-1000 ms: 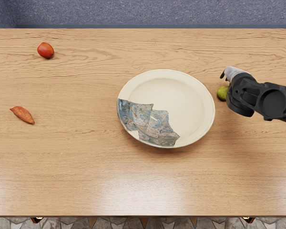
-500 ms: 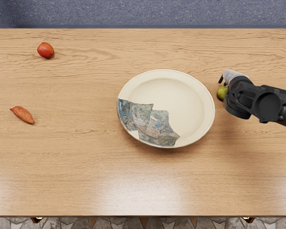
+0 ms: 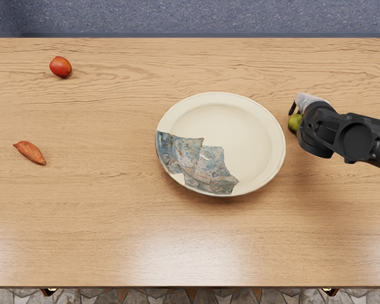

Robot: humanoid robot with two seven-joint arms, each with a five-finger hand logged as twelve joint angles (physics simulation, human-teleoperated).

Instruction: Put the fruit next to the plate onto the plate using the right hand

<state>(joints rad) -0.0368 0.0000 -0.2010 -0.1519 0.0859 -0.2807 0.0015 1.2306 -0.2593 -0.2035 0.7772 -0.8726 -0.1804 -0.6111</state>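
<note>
Head view, looking down at a slant on a wooden table (image 3: 177, 240): a cream-coloured plate (image 3: 237, 130) sits a little right of the middle, and its near-left part carries a blue-grey patterned patch (image 3: 196, 163) with ragged edges. The small green fruit (image 3: 294, 123) lies on the table just beside the plate's right rim, outside it, and only its left part shows, because the rest is hidden behind the robot's wrist. The right arm (image 3: 351, 134) comes in from the right edge, dark and bulky, and ends at the right hand (image 3: 306, 102), whose pale back shows just above and behind the fruit. The hand is right at the fruit, but the wrist covers most of it, so it cannot be told whether it is spread, curled or closed on the fruit, nor whether it touches the fruit at all. Far off on the left side of the table, well apart from the plate, lie a round red fruit (image 3: 60, 66) near the far edge and an elongated orange vegetable (image 3: 29, 152) nearer the left edge.
</note>
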